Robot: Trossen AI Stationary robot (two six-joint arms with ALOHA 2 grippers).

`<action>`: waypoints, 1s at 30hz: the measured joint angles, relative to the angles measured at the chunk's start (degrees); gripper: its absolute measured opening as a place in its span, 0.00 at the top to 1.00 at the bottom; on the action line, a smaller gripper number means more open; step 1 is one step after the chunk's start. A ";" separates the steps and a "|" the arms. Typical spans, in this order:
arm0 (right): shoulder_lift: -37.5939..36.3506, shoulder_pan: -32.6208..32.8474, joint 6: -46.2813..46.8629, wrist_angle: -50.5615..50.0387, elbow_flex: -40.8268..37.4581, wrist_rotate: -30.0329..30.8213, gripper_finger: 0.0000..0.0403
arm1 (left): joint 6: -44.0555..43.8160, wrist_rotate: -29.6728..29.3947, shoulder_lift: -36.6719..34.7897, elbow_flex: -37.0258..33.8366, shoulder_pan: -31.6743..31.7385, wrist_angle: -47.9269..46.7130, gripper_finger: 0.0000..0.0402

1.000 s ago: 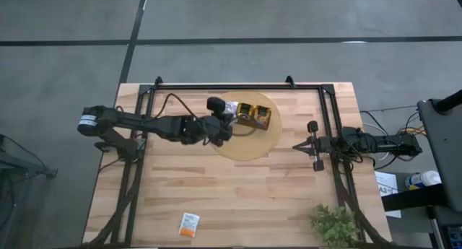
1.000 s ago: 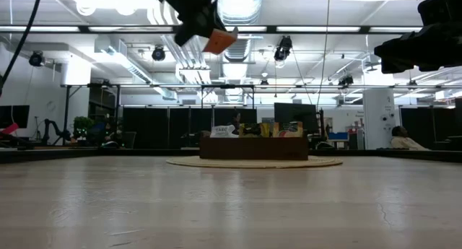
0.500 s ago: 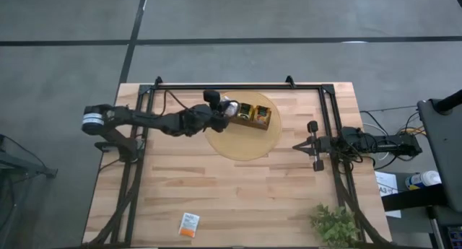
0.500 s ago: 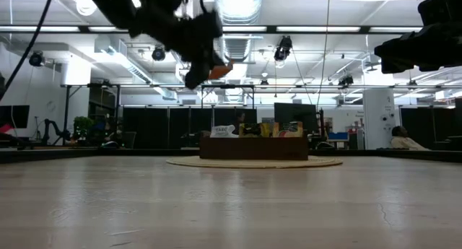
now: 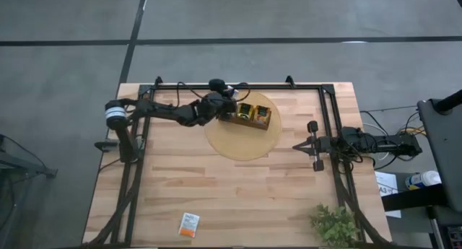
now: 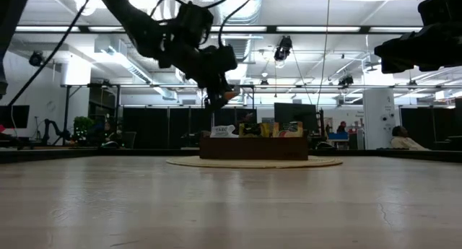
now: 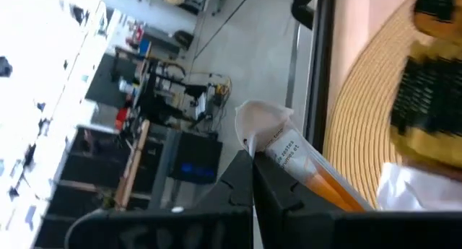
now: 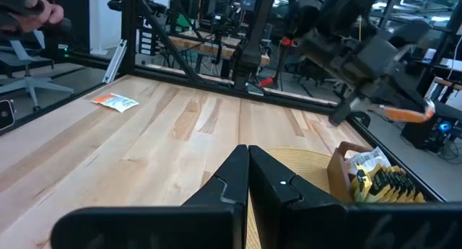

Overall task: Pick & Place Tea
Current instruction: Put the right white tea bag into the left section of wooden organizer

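The left gripper, clenched on a white-and-orange tea packet, is now hanging lower and farther back than a second ago, above the left end of the tray on the round mat. The right gripper is waiting shut at the right. Another packet is lying on the surface's near edge.

The bench was evenly lit from ceiling lights, which glared in the low view; the left wrist view was overexposed and smeared by blur
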 joint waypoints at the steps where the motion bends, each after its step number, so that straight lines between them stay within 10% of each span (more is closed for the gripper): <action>1: 0.00 0.02 0.00 0.00 0.00 0.00 0.98 | -1.27 -0.33 0.94 0.87 0.17 -0.13 1.00; 30: 0.00 0.02 0.00 -0.02 -0.01 0.00 0.98 | -17.30 -3.15 7.52 0.97 -1.24 -5.27 1.00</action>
